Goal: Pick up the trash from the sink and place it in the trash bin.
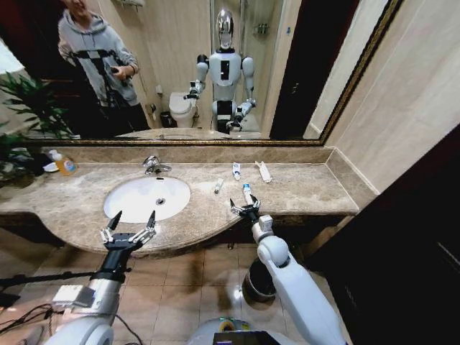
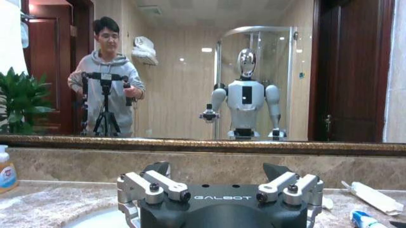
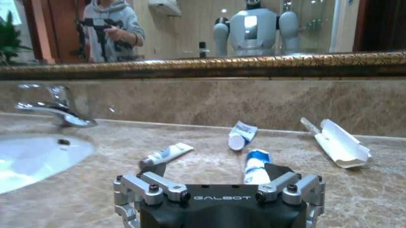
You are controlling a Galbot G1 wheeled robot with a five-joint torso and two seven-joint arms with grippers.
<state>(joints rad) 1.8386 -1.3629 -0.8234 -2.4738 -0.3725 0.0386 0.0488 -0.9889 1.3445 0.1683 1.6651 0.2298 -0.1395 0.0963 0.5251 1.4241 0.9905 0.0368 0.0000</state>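
The right gripper (image 1: 245, 209) sits at the counter's front edge, jaws spread wide, empty, around a blue-capped tube (image 3: 255, 167) whose lower end its body hides. Three more pieces lie toward the back edge: a small tube (image 1: 218, 186), another tube (image 1: 236, 170), a white packet (image 1: 264, 171). The left gripper (image 1: 129, 224) hangs wide open by the sink (image 1: 122, 205) front rim. The bin (image 1: 253, 286) is half hidden behind the right arm.

A: Setting is a bathroom. Evidence: 1 white oval sink (image 1: 147, 198) with chrome tap (image 1: 153, 166), set in a brown-beige marble counter (image 1: 302, 190).

B: Agreed. The gilt-framed wall mirror (image 1: 302, 65) reflects a white toilet (image 1: 182, 108) and a glass shower enclosure (image 2: 279, 71). Floor tiled (image 1: 187, 287); soap bottle (image 1: 65, 164) stands on the counter.
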